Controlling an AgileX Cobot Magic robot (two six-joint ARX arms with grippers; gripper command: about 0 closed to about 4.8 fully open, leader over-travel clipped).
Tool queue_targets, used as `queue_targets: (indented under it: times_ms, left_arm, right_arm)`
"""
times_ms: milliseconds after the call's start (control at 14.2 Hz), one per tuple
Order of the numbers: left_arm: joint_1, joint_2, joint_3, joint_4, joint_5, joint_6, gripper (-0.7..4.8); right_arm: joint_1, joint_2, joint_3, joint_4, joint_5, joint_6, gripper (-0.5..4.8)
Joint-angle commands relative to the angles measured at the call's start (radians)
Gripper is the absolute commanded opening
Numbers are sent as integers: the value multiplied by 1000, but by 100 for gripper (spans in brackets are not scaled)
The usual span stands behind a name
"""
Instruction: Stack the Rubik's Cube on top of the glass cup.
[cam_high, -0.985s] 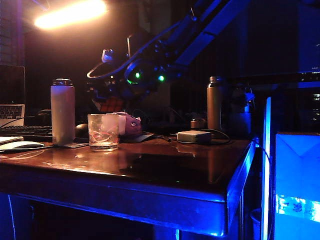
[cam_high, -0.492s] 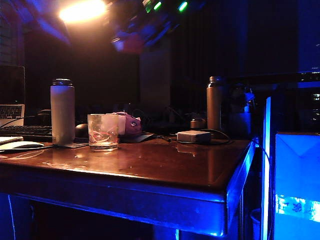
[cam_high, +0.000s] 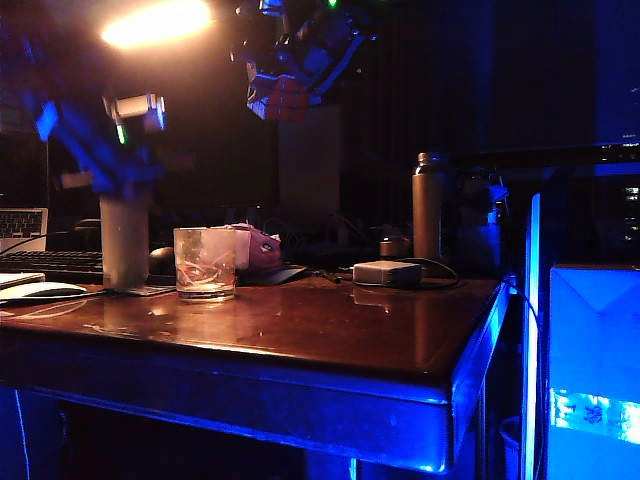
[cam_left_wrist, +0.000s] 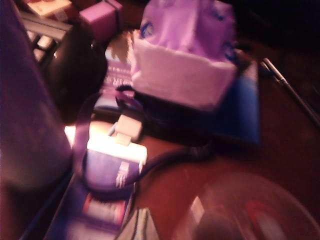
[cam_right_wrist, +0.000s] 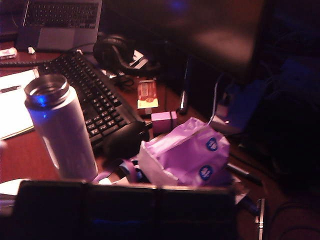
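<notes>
Cube riding high above the glass cup (cam_high: 206, 263)

The right claw (cam_high: 283, 98) is clamping the Rubik's Cube (cam_high: 277, 101) overhead, clearing the rim; the left claw (cam_high: 100, 170), blurred beside the white bottle (cam_high: 124, 240), I cannot tell.

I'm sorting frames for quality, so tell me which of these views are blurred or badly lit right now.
Exterior view: dim, with one orange lamp glaring at the top; the left arm is a motion smear over the tall white bottle, while the short clear glass cup stays sharp. Left wrist view: motion-blurred throughout, pink cast. Right wrist view: sharper but dark, its near edge filled by a black block.
</notes>
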Motion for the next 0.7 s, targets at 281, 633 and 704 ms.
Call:
queue_targets:
  times_ms: [281, 633, 704]
  left_arm:
    - [-2, 179, 177, 151, -67, -92, -3]
    - [-14, 284, 326, 47, 66, -139, -3]
    - [-18, 286, 326, 27, 76, -138, -3]
  right_arm:
    - [-5, -78, 8, 19, 2, -19, 192]
    - [-5, -89, 8, 19, 2, -22, 192]
    - [-5, -90, 8, 19, 2, -22, 192]
